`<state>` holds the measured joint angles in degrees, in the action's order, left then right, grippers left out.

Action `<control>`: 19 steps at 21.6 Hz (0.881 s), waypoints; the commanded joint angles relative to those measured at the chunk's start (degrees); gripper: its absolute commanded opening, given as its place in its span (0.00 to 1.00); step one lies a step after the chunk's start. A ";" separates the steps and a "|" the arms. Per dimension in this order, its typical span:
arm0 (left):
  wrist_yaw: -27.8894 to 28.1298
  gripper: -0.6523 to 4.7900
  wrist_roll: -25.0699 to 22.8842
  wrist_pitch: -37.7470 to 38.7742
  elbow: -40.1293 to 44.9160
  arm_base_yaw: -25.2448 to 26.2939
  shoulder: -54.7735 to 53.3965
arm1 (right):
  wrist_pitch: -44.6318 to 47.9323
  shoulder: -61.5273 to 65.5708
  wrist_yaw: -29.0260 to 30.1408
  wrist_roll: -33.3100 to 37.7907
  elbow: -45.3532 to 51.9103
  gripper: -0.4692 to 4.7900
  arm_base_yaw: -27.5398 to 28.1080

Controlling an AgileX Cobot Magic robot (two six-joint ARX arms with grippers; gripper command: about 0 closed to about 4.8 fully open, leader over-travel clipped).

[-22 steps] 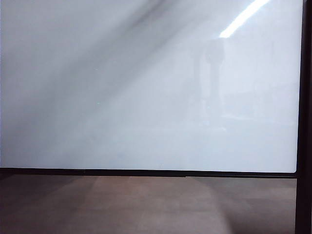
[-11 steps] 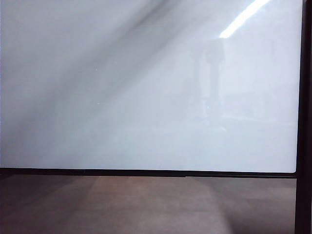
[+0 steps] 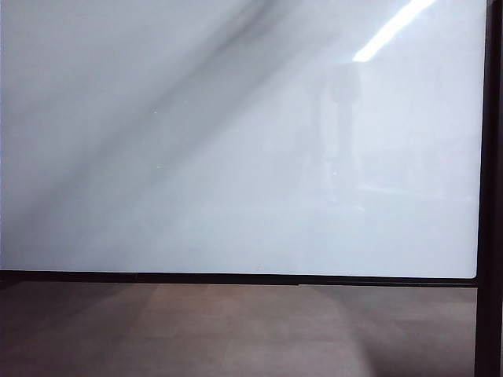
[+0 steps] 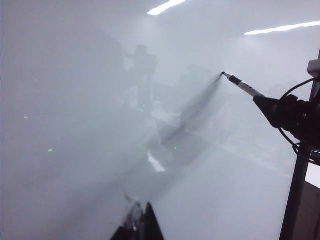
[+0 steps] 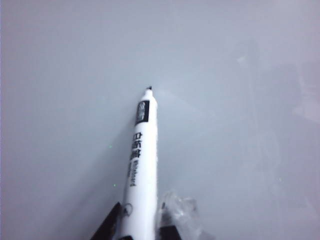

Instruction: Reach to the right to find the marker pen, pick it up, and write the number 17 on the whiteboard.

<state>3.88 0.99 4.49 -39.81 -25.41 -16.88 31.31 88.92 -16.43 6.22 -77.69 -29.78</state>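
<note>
- Gripping the marker pen point(image 5: 142, 165), the right gripper point(image 5: 137, 222) had its fingers closed on the white barrel, the uncapped black tip aimed at the whiteboard point(image 3: 236, 141).
- From the left wrist view, the pen's tip was at or just off the glossy panel near its right edge; actual contact could not be told.
- The left gripper point(image 4: 141, 225) hung apart before the board, fingers together, holding nothing.
- Below the board's black frame lay the brown floor point(image 3: 236, 330).
</note>
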 commanded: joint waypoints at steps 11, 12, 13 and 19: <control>-0.02 0.11 -0.13 -0.74 -0.15 0.07 -0.02 | -2.67 0.11 -0.59 3.23 6.32 0.08 0.02; -0.04 0.11 -0.13 -0.74 -0.15 0.07 -0.02 | -2.58 0.11 -0.59 3.41 6.82 0.08 0.00; -0.02 0.11 -0.13 -0.74 -0.15 0.07 -0.04 | -2.58 0.11 -0.59 3.78 7.15 0.08 -0.02; -0.02 0.11 -0.13 -0.74 -0.15 0.07 -0.02 | -0.59 0.04 -0.48 4.92 8.83 0.08 -0.02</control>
<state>3.88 0.99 4.49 -39.81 -25.41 -16.86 29.61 89.12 -16.49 10.72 -68.90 -29.80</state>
